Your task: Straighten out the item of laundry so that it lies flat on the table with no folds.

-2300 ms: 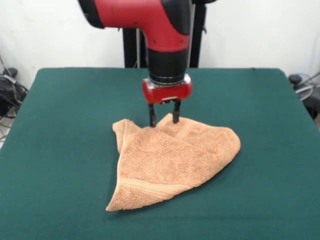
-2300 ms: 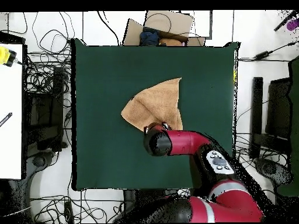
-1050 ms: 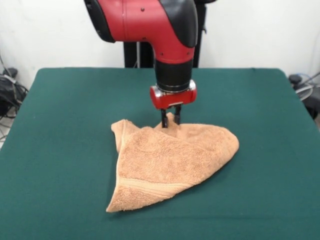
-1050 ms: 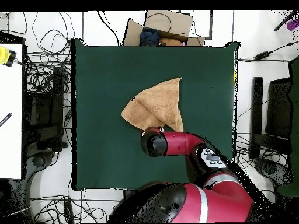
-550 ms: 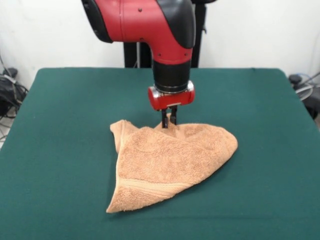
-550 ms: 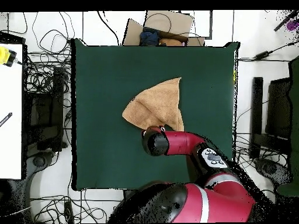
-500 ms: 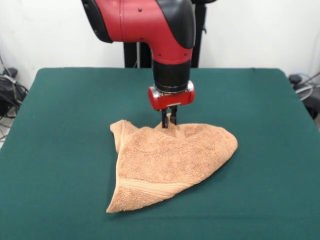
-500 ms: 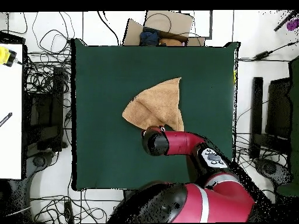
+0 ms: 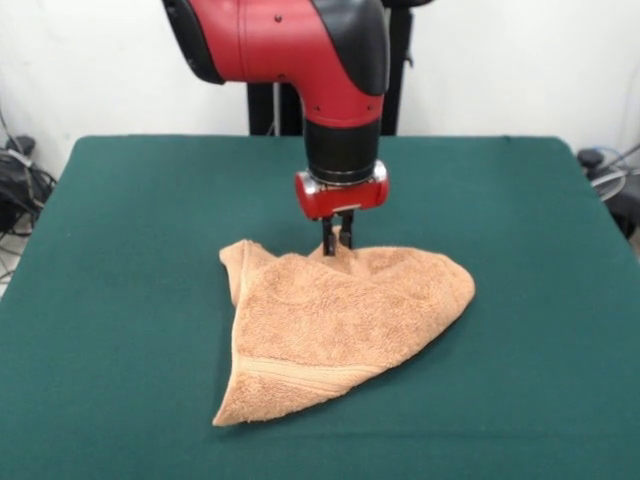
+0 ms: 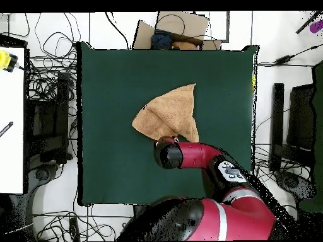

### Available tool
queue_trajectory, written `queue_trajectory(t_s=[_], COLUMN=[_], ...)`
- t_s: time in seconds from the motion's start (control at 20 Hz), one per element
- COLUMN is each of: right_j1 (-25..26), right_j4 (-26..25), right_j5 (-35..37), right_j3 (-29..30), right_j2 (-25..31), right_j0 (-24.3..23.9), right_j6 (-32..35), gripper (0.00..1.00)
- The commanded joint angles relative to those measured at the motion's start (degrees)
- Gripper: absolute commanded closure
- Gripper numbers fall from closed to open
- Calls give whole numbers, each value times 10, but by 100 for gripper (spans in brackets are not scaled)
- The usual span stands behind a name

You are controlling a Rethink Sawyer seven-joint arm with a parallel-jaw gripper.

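Towel: your towel (image 9: 335,325) lay folded near the middle of the table (image 9: 120,260), a rough triangle with a double layer, not flat.
Left corner: in the front view its upper left corner sat just off the gripper's side, with a turned edge running down from it.
Point: the long point reached toward the table's near edge, lower left, so the long axis ran from that point up to the far edge by the fingers.
Gripper: your gripper (image 9: 340,240) stood upright at the far edge of the towel, roughly midway along it.
Fingers: they were drawn close together and pinching a small raised peak of cloth at that edge; you could see tan cloth showing between them.
Towel from fingers: nearly all of the towel lay on the camera side of the fingers in the front view, and spread to both sides of them.
Right lobe: the rounded lobe lay off to the right, on the table, well apart from the fingers.
Overhead: the arm hid the pinch; the towel (image 10: 169,113) showed beyond the wrist, away from the base.
Judgement: you would likely need to lift and carry that pinched edge away from the bulk, toward the far side, to open the fold.
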Motion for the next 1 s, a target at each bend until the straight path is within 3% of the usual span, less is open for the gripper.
queue_trajectory(t_s=[0.05,0.2,0.35,0.65,1.0], right_j1=[23,-67,-113,-128,-102], right_j4=[-12,-10,2,25,23], right_j5=[-68,-66,-62,-39,-60], right_j3=[48,129,171,190,190], right_j2=[-37,-81,-95,-88,-89], right_j0=[-43,-49,-52,-53,-50], right_j6=[122,144,148,134,128], gripper=[100,100,100,100,100])
